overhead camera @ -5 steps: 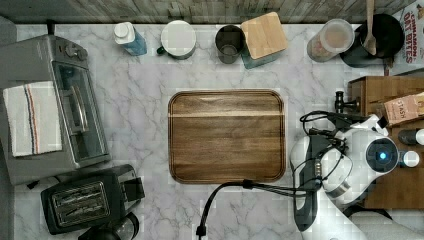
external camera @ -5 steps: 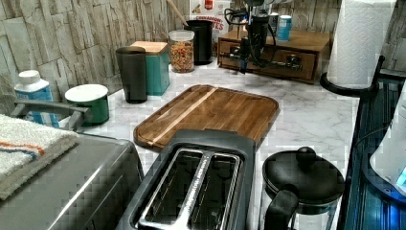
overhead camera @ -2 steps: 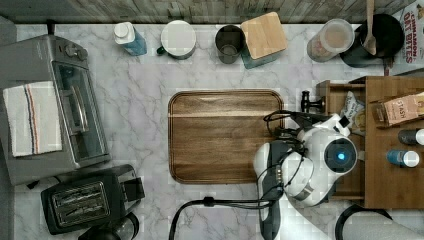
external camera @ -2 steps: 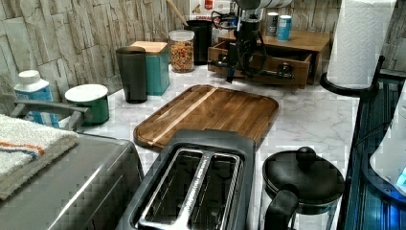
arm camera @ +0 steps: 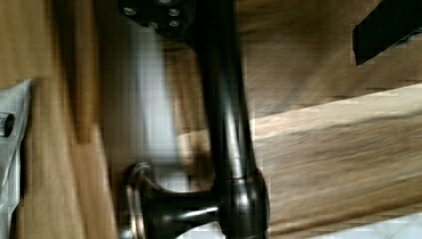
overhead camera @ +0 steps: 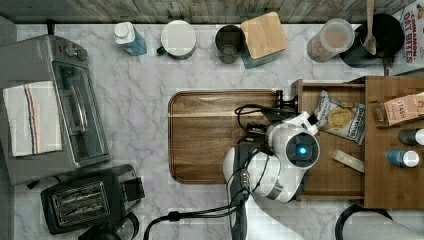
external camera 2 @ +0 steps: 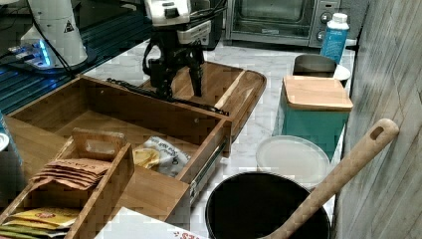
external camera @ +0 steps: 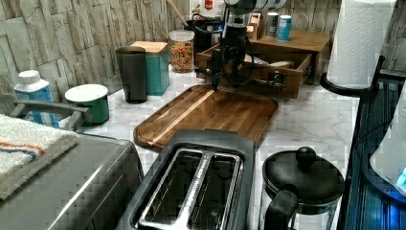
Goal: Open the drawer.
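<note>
In the top view the tool stands at the handle over the cutting board's right edge. In the right view its fingers stand apart astride the bar, not clamped. To its right the drawer is pulled well out over the bench, its snack bag exposed, so the opening looks essentially done; only letting go and drawing back appears left.

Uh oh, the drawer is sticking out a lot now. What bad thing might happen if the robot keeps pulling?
The drawer is already pulled far out, so more pulling might drag it off its rails, spilling the snack bag inside. Its front now nearly reaches the cutting board, so the handle or gripper could bump the board.
</note>
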Robot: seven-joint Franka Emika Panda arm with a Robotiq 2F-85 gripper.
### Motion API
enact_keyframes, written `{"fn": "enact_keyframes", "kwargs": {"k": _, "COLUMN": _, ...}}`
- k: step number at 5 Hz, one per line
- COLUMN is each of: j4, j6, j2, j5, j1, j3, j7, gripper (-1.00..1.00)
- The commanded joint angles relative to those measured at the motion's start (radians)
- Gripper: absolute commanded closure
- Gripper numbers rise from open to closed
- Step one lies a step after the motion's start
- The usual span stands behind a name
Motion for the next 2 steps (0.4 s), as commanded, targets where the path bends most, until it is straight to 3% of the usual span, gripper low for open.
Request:
{"fn": "enact_keyframes", "kwargs": {"k": 1, "j4": -0.063, "j6": -0.095, "j2": -0.032, "j5": -0.002, "j1": 0.173, "j3": 0.161, "j7": 0.099, "gripper": -1.00}}
{"fn": "enact_keyframes", "kwargs": {"k": 2, "j4": -0.063, "j6": -0.096, "j2": -0.032, "j5": -0.003, "j1": 0.170, "j3": 0.164, "j7": 0.100, "gripper": -1.00}}
